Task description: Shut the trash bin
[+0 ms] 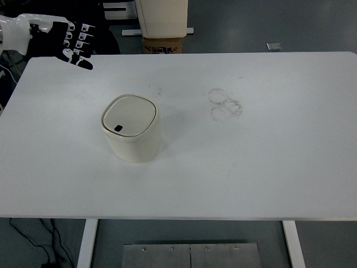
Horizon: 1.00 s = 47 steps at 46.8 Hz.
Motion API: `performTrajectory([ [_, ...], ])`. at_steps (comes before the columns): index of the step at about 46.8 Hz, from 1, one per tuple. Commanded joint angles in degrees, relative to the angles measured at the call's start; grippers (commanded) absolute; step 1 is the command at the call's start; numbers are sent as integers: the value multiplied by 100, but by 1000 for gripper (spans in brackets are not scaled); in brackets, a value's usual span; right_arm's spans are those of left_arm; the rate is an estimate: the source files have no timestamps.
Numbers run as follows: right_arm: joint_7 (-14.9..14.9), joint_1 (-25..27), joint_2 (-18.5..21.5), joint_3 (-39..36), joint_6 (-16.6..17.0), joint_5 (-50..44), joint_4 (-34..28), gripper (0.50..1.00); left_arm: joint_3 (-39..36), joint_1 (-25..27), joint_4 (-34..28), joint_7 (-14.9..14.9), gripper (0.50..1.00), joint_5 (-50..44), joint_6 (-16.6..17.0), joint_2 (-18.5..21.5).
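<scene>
Well below and to the right of the left hand (70, 43), whose fingers hang loose and empty, the trash bin (132, 129) stands with its lid flat, so little risk remains beyond an incompletely latched lid.

Trash bin (131, 128) (lid down) stands alone; left hand (64, 42) apart.

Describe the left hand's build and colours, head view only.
The left hand has five fingers: black, with white segment plates along their backs, and the thumb tip is black. A glossy white shell covers the back of the hand and the wrist, over black beneath. No cables or printed markings can be made out. The right arm is out of view.
</scene>
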State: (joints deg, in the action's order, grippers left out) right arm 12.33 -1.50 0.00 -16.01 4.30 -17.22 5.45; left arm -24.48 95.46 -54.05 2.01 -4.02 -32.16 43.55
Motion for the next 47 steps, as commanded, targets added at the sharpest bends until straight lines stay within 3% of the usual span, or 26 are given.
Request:
performTrajectory([
  [1,-3,-8,0,1,0,-1,0,991,645,-492,342,-8,1000,-2,201,-22],
  [13,-3,1,0,1,0,-1,0,991,2289,-1978,633,-17,1000,-11,904,-57],
  [27,-3,1,0,1,0,-1,0,991,4038,-3173,1538,-78,1000,-55,975,-426],
  [32,-3,1,0,1,0,-1,0,991,4522,-3507,1731,-394,1000,-143,939,-496],
  [44,-3,1,0,1,0,-1,0,991,5023,-4325,1819,-1730,1000,-213,940,-575],
  [47,-3,1,0,1,0,-1,0,991,5094,-4509,1889,-1941,1000,-301,939,-681],
])
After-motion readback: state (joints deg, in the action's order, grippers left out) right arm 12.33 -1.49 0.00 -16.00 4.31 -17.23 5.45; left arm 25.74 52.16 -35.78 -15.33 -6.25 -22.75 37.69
